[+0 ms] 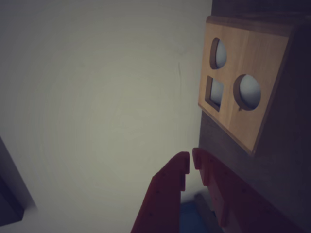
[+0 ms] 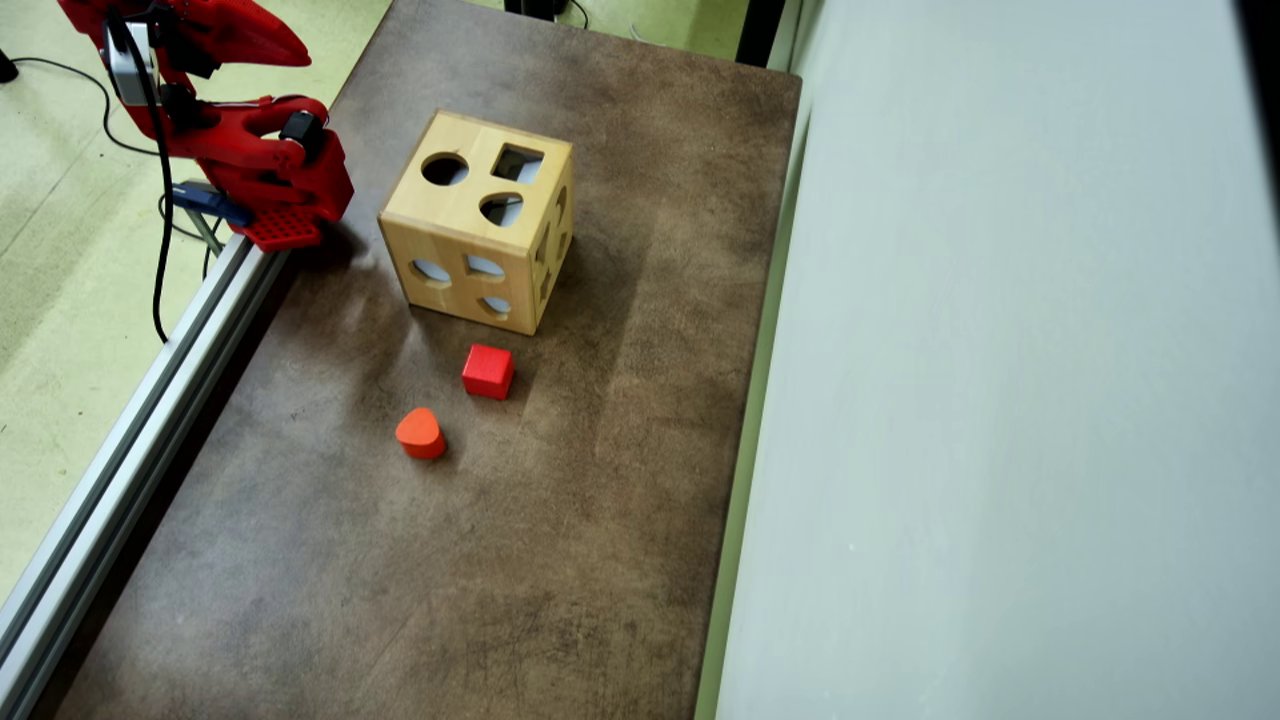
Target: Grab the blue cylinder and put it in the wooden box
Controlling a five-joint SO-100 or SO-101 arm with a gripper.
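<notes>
The wooden box [image 2: 470, 200] stands at the back of the brown table, with round, square and other holes in its top and sides. It also shows in the wrist view [image 1: 243, 82], at the right. The blue cylinder shows in no view. My red gripper [image 1: 190, 158] has its jaws together with only a thin slit at the tips and nothing between them. In the overhead view the gripper [image 2: 300, 52] is folded back over the arm's base at the far left, apart from the box.
A red cube [image 2: 488, 371] and an orange-red rounded-triangle block [image 2: 420, 432] lie in front of the box. A blue clamp [image 2: 205, 200] holds the arm's base to the aluminium rail [image 2: 150, 400]. A pale wall [image 2: 1000, 400] borders the table's right edge.
</notes>
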